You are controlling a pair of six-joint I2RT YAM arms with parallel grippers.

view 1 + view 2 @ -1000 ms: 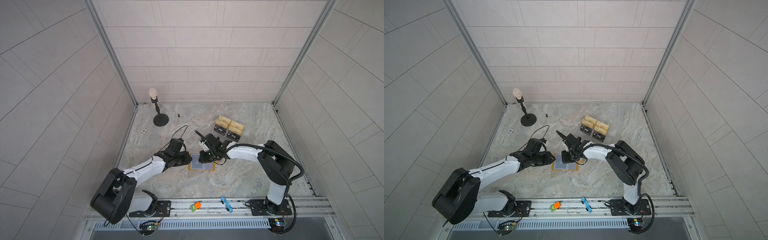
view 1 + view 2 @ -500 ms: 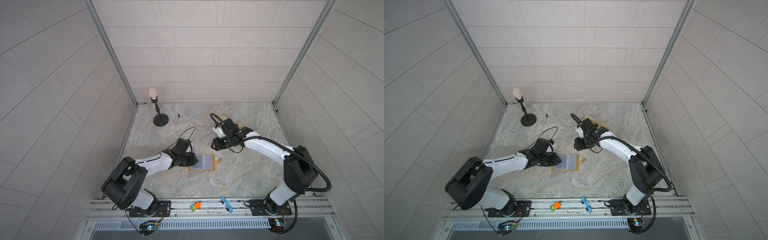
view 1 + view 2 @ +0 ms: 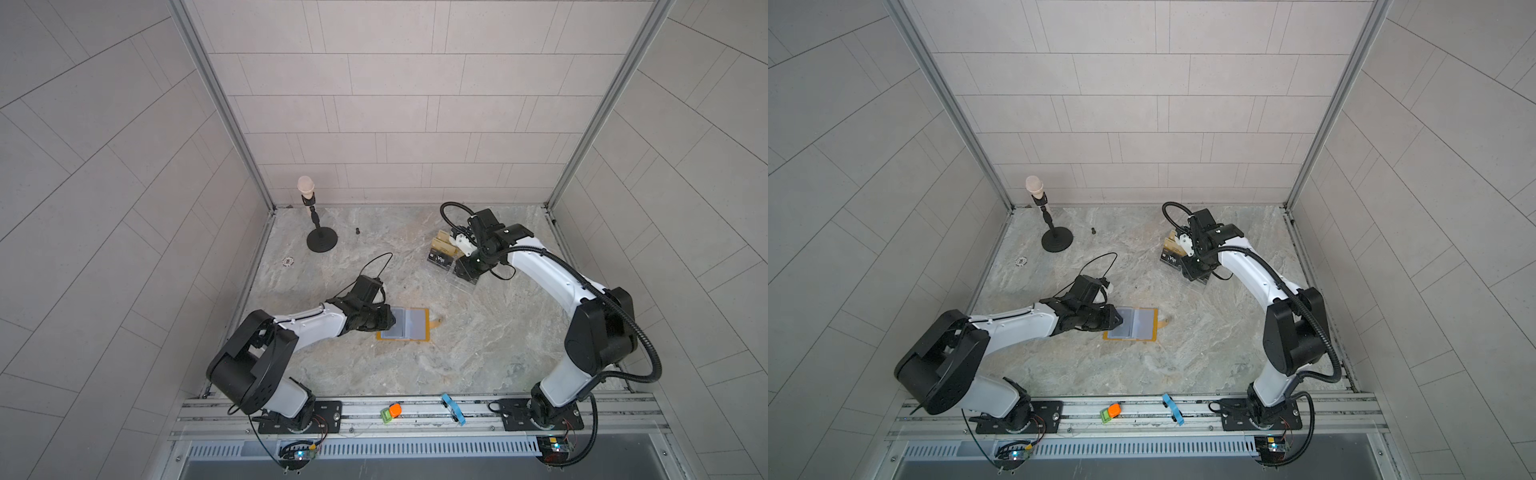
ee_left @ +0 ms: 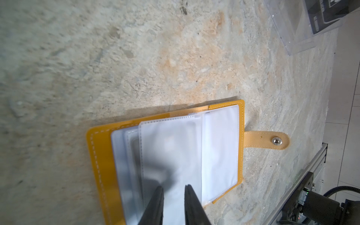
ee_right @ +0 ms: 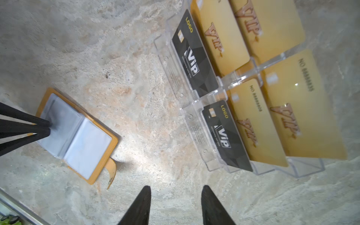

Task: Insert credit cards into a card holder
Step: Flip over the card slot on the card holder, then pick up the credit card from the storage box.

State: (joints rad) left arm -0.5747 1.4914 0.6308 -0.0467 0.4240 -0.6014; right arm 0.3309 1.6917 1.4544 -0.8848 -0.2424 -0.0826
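two black credit cards (image 5: 195, 58) reading "logo" and "vip" stand in a clear acrylic stand (image 5: 239, 78) beside gold "vip" cards (image 5: 292, 116). right gripper (image 5: 176, 196) hangs apart, empty. left gripper (image 4: 172, 191) stands slightly open over a sleeve (image 4: 169, 148) of the open yellow card holder (image 4: 97, 155) mid-table.

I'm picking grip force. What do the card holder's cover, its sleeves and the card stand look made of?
Card holder cover: mustard leather or faux leather, matte, stitched edge. Sleeves: thin translucent plastic, glossy, probably floppy. Card stand: clear rigid acrylic, judging by its glinting edges.
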